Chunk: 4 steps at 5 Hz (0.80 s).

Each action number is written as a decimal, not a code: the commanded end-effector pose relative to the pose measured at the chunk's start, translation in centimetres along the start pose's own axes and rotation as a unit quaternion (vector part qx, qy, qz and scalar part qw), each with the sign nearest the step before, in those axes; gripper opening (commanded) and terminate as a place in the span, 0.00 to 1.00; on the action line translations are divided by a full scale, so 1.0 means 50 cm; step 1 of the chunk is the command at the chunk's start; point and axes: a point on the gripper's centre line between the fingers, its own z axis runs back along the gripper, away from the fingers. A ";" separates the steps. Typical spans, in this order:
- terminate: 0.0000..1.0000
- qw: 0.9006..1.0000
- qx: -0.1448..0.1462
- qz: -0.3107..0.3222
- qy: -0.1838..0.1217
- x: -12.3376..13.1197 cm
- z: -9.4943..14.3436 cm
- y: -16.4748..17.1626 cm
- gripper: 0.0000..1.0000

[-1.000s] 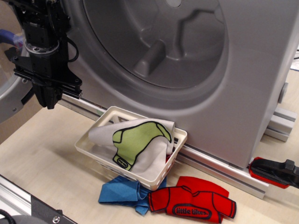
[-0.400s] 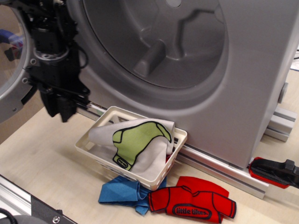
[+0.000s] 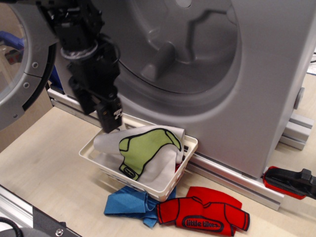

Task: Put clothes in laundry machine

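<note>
A white cloth printed with a lime-green shirt [image 3: 143, 150] lies draped in a white lattice basket [image 3: 185, 163]. A red shirt cloth [image 3: 205, 215] and a blue cloth [image 3: 126, 205] lie on the table in front of the basket. The grey laundry machine [image 3: 261, 74] stands behind, its round drum hole [image 3: 168, 44] open and its clear-windowed door [image 3: 19, 74] swung out at the left. My black gripper [image 3: 111, 123] hangs just above the basket's back left corner, near the white cloth's upper edge. Its fingers are open.
A metal rail [image 3: 232, 180] runs along the machine's base behind the basket. A red and black clamp [image 3: 291, 182] lies at the right edge. Another rail [image 3: 29, 217] crosses the bottom left corner. The pale wooden table [image 3: 44, 158] shows at the left.
My gripper has moved right, from left of the machine's front to just above the basket's back left corner. The cloths and basket have not moved.
</note>
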 end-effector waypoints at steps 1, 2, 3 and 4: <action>0.00 1.000 -0.006 0.004 -0.023 0.043 -0.031 -0.019 1.00; 0.00 1.000 0.009 -0.001 -0.020 0.043 -0.062 -0.020 1.00; 0.00 1.000 0.025 0.006 -0.008 0.045 -0.102 -0.022 1.00; 0.00 1.000 0.022 0.010 -0.004 0.039 -0.121 -0.033 1.00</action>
